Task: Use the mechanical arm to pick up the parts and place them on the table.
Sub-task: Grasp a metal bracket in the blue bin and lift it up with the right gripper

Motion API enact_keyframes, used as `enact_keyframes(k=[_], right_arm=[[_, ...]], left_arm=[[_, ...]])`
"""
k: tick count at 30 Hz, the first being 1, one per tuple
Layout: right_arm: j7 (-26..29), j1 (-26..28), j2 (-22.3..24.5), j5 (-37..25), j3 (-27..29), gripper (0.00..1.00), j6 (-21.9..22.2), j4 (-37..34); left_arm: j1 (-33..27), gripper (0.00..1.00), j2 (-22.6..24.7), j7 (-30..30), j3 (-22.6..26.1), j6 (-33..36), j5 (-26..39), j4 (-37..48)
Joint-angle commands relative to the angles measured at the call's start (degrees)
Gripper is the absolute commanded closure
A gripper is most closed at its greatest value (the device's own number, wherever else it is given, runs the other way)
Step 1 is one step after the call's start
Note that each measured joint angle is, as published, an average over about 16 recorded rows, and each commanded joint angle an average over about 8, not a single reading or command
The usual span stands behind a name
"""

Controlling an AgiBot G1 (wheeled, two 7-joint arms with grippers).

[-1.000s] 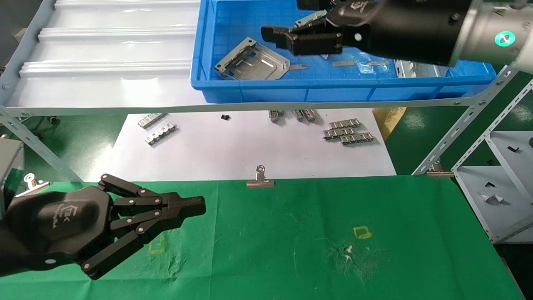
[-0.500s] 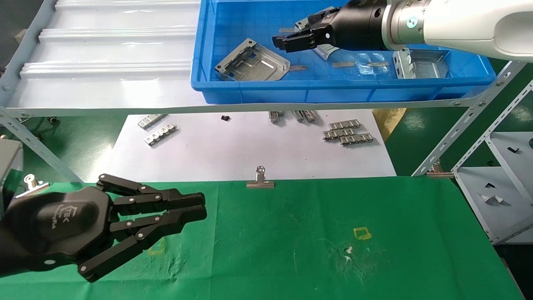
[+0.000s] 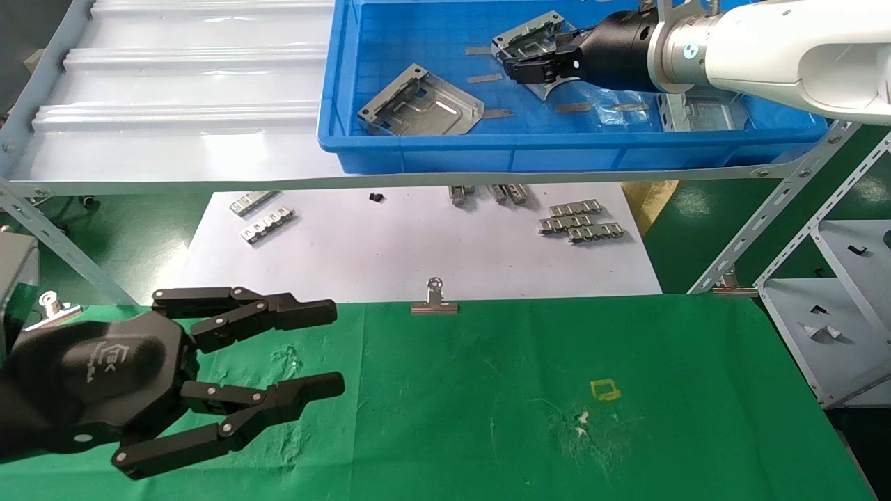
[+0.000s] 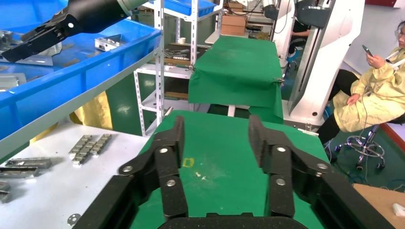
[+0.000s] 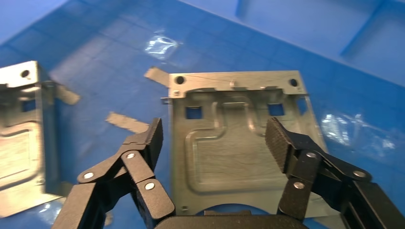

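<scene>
In the blue bin, the right hand hangs spread over a plate, thin, stiff, slick metal best pinched across its folded edges, while the left hand idles open above the counter.

The right gripper covers part of the plate under it in the blue bin, so you cannot tell if its fingers touch the plate. The right arm hides only the top edge of another plate at the bin's right end. The shelf rail hides the far ends of some metal strips. The left arm is cut off at the near left edge.
</scene>
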Motion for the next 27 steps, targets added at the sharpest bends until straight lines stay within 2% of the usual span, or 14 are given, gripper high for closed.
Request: enact_keyframes(k=[1, 27], right_arm=[[0.04, -0.34, -0.14, -0.19, -0.18, 1.0, 1.73, 0.04], [0.74, -2.51, -0.23, -0.03, -3.04, 1.0, 2.15, 3.78]], left_arm=[[0.0, 0.0, 0.0, 0.0, 0.0, 0.0, 0.0, 0.0], [0.0, 0.0, 0.0, 0.0, 0.0, 0.0, 0.0, 0.0]])
